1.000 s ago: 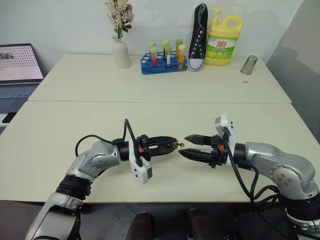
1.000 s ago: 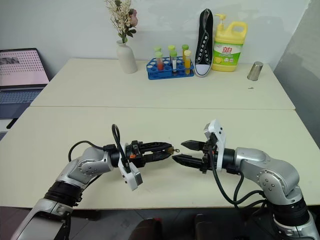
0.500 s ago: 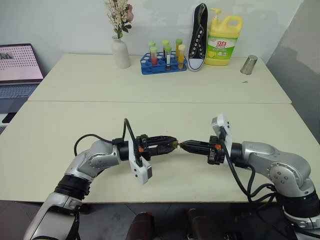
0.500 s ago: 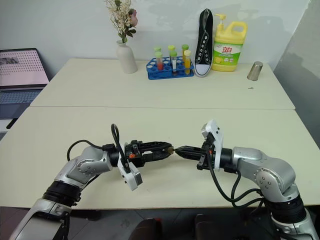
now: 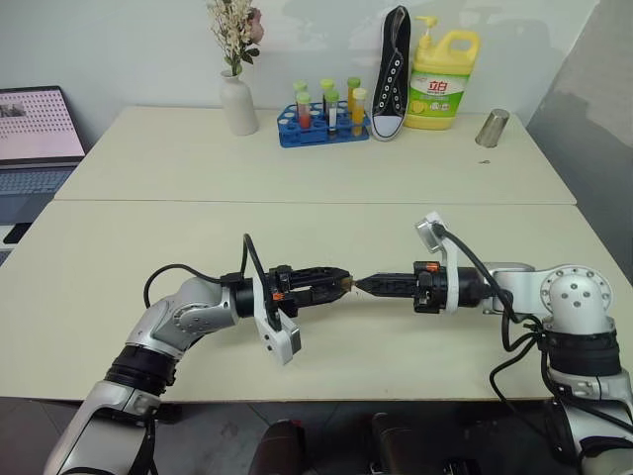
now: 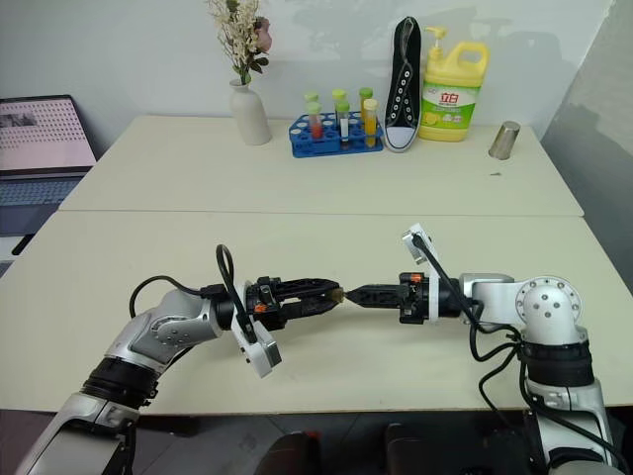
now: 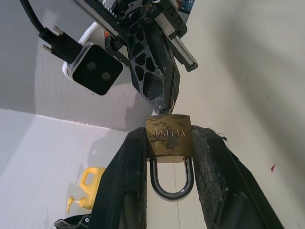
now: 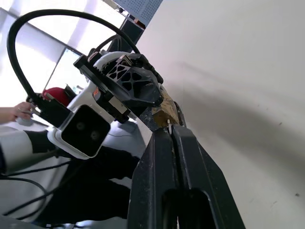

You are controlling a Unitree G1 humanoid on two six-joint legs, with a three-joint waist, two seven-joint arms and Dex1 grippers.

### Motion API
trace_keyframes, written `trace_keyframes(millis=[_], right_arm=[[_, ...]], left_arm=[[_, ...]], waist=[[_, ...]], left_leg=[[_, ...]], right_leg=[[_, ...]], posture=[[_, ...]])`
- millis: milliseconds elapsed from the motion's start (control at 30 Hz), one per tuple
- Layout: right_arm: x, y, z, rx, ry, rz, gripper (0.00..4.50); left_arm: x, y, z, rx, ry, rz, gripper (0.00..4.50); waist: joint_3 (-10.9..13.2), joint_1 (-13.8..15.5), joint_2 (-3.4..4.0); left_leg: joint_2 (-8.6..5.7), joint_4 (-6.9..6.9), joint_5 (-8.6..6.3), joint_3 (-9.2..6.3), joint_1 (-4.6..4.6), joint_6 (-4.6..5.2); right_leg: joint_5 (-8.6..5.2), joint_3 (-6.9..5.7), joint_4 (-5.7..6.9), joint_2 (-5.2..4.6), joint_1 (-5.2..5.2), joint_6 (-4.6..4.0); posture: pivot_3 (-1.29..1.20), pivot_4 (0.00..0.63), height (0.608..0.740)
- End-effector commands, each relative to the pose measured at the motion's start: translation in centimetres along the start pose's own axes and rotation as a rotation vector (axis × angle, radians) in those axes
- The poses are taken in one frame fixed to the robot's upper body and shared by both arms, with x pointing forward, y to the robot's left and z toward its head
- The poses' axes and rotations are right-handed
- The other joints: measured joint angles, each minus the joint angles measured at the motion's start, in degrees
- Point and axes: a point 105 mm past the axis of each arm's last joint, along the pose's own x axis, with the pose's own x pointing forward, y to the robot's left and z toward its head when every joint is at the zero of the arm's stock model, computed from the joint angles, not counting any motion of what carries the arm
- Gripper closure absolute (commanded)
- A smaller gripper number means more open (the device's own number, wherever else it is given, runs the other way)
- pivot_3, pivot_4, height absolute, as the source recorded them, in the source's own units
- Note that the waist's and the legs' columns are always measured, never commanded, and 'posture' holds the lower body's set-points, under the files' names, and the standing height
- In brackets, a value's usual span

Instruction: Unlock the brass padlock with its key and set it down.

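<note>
Left wrist view gives me the small shiny brass padlock (image 7: 167, 135) clamped by its body between the left gripper's (image 7: 167, 157) black fingers, its silvery shackle pointing back toward that wrist. My right gripper (image 5: 362, 285) meets it head-on, tips pinched shut on the tiny key (image 7: 165, 112) (barely visible) at the lock's far face, so any turn must run along that shared level line above the cream table (image 5: 297, 228).
</note>
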Motion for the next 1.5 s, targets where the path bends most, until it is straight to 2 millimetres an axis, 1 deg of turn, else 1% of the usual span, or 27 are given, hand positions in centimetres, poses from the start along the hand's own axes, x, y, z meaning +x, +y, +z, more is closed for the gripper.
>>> trace_keyframes(millis=[33, 133, 267, 333, 367, 400, 467, 533, 667, 700, 767, 800, 1033, 1167, 1267, 1333, 1400, 1500], right_arm=[[0.0, 1.7, 1.7, 0.002, -0.048, 0.075, 4.50], [0.1, 1.6, 1.6, 0.024, -0.033, 0.060, 4.50], [0.4, 1.6, 1.7, -0.035, -0.038, 0.007, 4.50], [0.5, 2.1, 1.9, -0.064, -0.062, 0.026, 4.50], [0.4, 2.5, 1.8, -0.103, -0.061, 0.025, 4.32], [0.3, 2.9, 1.6, -0.169, -0.046, 0.013, 4.11], [0.0, 3.4, 1.3, -0.245, -0.041, 0.009, 3.51], [-0.4, 3.8, 0.7, -0.339, -0.026, -0.011, 2.78], [-0.7, 4.4, -1.3, -0.464, 0.028, -0.019, 1.28], [-0.7, 4.3, -1.6, -0.497, 0.034, -0.029, 0.87], [-0.3, 3.2, -1.5, -0.558, 0.002, -0.105, 0.12], [-0.2, 2.7, -1.4, -0.577, -0.014, -0.132, 0.02], [1.4, 1.5, -1.6, -0.565, -0.069, -0.137, 0.00], [1.7, 1.4, -1.2, -0.536, -0.093, -0.119, 0.00], [1.8, 1.3, -1.4, -0.548, -0.066, -0.108, 0.00], [1.9, 1.4, -1.5, -0.547, -0.057, -0.094, 0.35], [1.9, 1.4, -1.5, -0.552, -0.052, -0.087, 0.90], [1.8, 1.4, -1.4, -0.553, -0.048, -0.085, 2.04]], left_arm=[[0.5, -0.2, 1.3, 0.044, -0.064, -0.023, 3.54], [0.4, -0.3, 1.5, 0.043, -0.065, -0.024, 3.54], [0.3, -0.3, 1.4, 0.033, -0.052, -0.013, 3.54], [0.3, -0.2, 1.4, 0.033, -0.049, -0.011, 3.54], [0.3, -0.2, 1.4, 0.033, -0.047, -0.012, 3.54], [0.3, -0.2, 1.4, 0.034, -0.046, -0.011, 3.54], [0.3, -0.1, 1.3, 0.034, -0.041, -0.009, 3.54], [0.3, -0.1, 1.3, 0.030, -0.036, -0.005, 3.54], [0.4, -0.1, 1.3, 0.021, -0.031, 0.003, 3.54], [0.4, 0.0, 1.3, 0.021, -0.030, 0.005, 3.54], [0.5, 0.0, 1.3, 0.019, -0.026, 0.011, 3.54], [0.6, 0.1, 1.2, 0.019, -0.025, 0.013, 3.54], [0.5, 0.2, 1.0, 0.015, -0.012, 0.018, 3.54], [0.5, 0.2, 1.0, 0.013, -0.008, 0.018, 3.54], [0.5, 0.2, 1.0, 0.012, -0.004, 0.022, 3.54], [0.5, 0.2, 1.1, 0.009, -0.004, 0.024, 3.54], [0.5, 0.2, 1.0, 0.007, -0.002, 0.025, 3.54], [0.5, 0.1, 1.0, 0.006, 0.000, 0.024, 3.54]], waist=[[0.00, -0.02, 0.00], [0.00, -0.06, 0.00], [0.00, -0.10, 0.01], [0.00, -0.09, 0.00], [0.00, -0.09, 0.01], [0.01, -0.08, 0.02], [0.01, -0.06, 0.02], [0.01, 0.00, 0.01], [0.01, 0.05, 0.01], [0.01, 0.04, 0.01], [0.00, -0.01, 0.01], [0.01, -0.10, 0.01], [0.01, -0.05, 0.01], [0.01, 0.01, 0.01], [0.01, 0.01, 0.01], [0.01, 0.00, 0.01], [0.01, 0.00, 0.01], [0.01, 0.00, 0.01]], left_leg=[[0.00, -0.01, 0.00, 0.00, -0.01, 0.00], [0.00, -0.01, 0.00, -0.01, -0.03, 0.00], [0.00, -0.02, 0.00, -0.01, -0.03, 0.01], [0.02, -0.02, 0.00, -0.02, -0.04, 0.01], [0.02, -0.02, 0.00, -0.03, -0.06, 0.01], [0.02, -0.02, 0.00, -0.03, -0.06, 0.01], [0.00, -0.03, 0.00, -0.03, -0.07, 0.01], [0.01, -0.03, -0.01, -0.05, -0.08, 0.01], [0.01, -0.04, -0.01, -0.07, -0.09, 0.01], [0.01, -0.04, -0.01, -0.07, -0.08, 0.01], [0.01, -0.03, -0.01, -0.07, -0.07, 0.01], [0.02, -0.02, -0.01, -0.06, -0.04, 0.01], [0.03, -0.01, 0.00, -0.03, -0.02, 0.00], [0.00, -0.01, 0.00, -0.01, -0.03, 0.00], [0.00, -0.01, 0.00, -0.02, -0.03, 0.00], [0.00, -0.01, 0.00, -0.02, -0.02, 0.00], [0.01, -0.01, 0.00, -0.03, -0.02, 0.00], [0.01, -0.01, 0.00, -0.03, -0.02, 0.00]], right_leg=[[0.00, 0.00, 0.00, 0.00, 0.00, 0.00], [0.00, 0.00, -0.02, 0.00, -0.01, 0.01], [0.00, 0.00, -0.02, 0.00, -0.02, 0.01], [-0.01, -0.01, -0.01, 0.00, -0.04, 0.01], [-0.01, -0.02, -0.01, 0.00, -0.05, 0.01], [-0.01, -0.02, -0.01, 0.00, -0.05, 0.01], [-0.01, -0.02, -0.04, 0.01, -0.05, 0.02], [-0.01, -0.05, -0.06, 0.00, -0.06, 0.02], [-0.01, -0.07, -0.05, -0.02, -0.06, 0.02], [-0.02, -0.07, -0.05, -0.02, -0.06, 0.03], [-0.12, -0.07, -0.05, -0.01, -0.06, 0.20], [-0.16, -0.06, -0.04, 0.00, -0.05, 0.26], [-0.16, -0.03, -0.02, 0.03, -0.05, 0.27], [-0.13, -0.03, -0.03, 0.00, -0.05, 0.23], [-0.10, -0.04, -0.03, 0.00, -0.05, 0.17], [-0.11, -0.03, -0.03, 0.00, -0.05, 0.18], [-0.11, -0.04, -0.03, 0.00, -0.05, 0.19], [-0.12, -0.04, -0.03, 0.01, -0.05, 0.20]], posture=[[0.00, 0.150, 0.740], [0.00, 0.150, 0.740], [0.00, 0.150, 0.740], [0.00, 0.150, 0.740], [0.00, 0.150, 0.740], [0.00, 0.150, 0.740], [0.00, 0.150, 0.740], [0.00, 0.150, 0.740], [0.00, 0.150, 0.740], [0.00, 0.150, 0.740], [0.00, 0.150, 0.740], [0.00, 0.150, 0.740], [0.00, 0.150, 0.740], [0.00, 0.150, 0.740], [0.00, 0.150, 0.740], [0.00, 0.150, 0.740], [0.00, 0.150, 0.740], [0.00, 0.150, 0.740]])
